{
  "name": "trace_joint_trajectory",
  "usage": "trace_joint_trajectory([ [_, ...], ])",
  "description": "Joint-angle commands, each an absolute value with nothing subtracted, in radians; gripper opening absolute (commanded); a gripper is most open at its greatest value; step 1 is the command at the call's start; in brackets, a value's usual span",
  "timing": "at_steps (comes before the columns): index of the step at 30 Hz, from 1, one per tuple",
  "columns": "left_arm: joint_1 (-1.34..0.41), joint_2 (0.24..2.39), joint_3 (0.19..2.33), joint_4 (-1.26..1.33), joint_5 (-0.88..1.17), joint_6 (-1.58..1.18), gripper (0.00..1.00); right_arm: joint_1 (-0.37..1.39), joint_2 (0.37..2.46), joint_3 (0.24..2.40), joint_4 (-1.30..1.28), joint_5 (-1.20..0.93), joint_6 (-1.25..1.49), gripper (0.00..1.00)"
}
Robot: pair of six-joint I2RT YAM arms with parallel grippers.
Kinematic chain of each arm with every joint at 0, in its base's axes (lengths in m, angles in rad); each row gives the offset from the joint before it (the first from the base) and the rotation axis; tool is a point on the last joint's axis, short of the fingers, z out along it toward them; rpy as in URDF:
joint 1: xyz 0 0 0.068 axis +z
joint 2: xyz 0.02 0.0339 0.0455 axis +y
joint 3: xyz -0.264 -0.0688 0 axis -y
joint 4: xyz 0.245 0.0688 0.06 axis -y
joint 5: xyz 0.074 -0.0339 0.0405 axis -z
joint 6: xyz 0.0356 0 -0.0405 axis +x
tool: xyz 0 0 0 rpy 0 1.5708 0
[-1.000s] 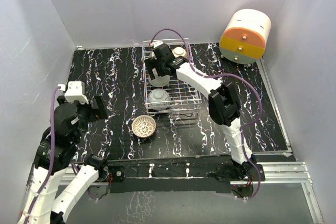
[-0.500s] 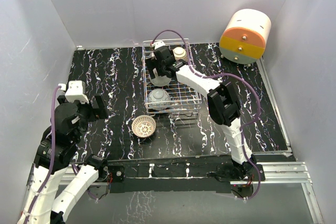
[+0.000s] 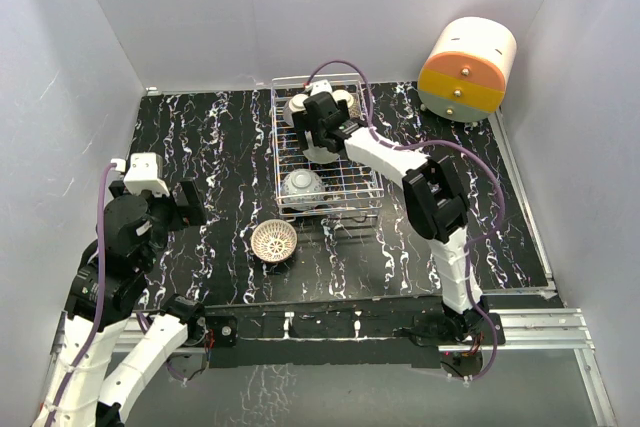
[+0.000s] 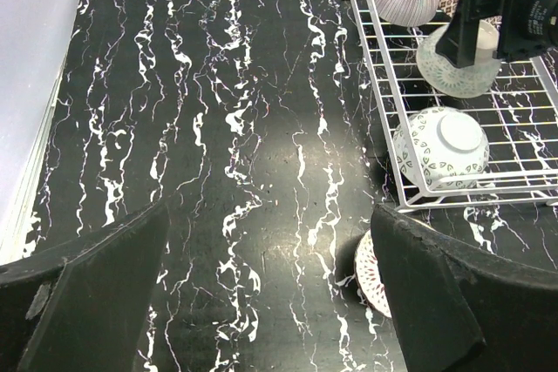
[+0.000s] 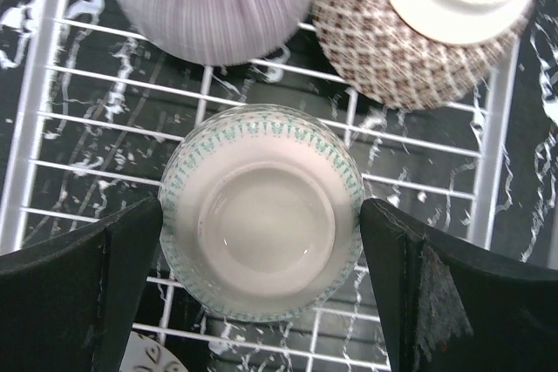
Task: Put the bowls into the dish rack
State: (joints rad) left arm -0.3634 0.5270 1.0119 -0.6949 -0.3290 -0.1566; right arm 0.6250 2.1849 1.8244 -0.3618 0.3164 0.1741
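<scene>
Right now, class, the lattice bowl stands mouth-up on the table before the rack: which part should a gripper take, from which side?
Pinch the rim of the lattice bowl, one finger inside, one outside, coming down from above: it stands mouth-up, so the thin wall is exposed. Take the near-left part, away from the dish rack just behind; the open left gripper probably suits.

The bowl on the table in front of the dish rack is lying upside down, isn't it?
Not upside down: the bowl on the table in front of the dish rack sits open side up, its lattice inside showing in the top external view.
</scene>
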Motion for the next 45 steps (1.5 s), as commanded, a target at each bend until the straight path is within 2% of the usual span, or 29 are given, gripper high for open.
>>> trace_joint_trajectory([
  [1, -0.367, 0.535, 1.001, -0.673, -0.327, -0.154, 0.97, 0.600, 2.083, 1.748, -0.344, 0.393, 0.207, 1.00],
  [19, -0.367, 0.529, 0.979, -0.659, -0.308, -0.170, 0.97, 0.594, 1.838, 1.497, -0.417, 0.315, 0.243, 1.00],
  [24, -0.367, 0.535, 0.986, -0.654, -0.300, -0.169, 0.97, 0.595, 1.772, 1.444, -0.359, 0.256, 0.233, 1.00],
  [28, -0.367, 0.539, 0.990, -0.652, -0.296, -0.173, 0.97, 0.595, 1.796, 1.515, -0.352, 0.255, 0.205, 1.00],
  [37, -0.367, 0.527, 1.003, -0.674, -0.311, -0.174, 0.97, 0.582, 2.040, 1.805, -0.398, 0.273, 0.166, 1.00],
  [45, -0.367, 0.529, 1.008, -0.677, -0.325, -0.162, 0.97, 0.577, 2.129, 1.877, -0.399, 0.321, 0.175, 1.00],
])
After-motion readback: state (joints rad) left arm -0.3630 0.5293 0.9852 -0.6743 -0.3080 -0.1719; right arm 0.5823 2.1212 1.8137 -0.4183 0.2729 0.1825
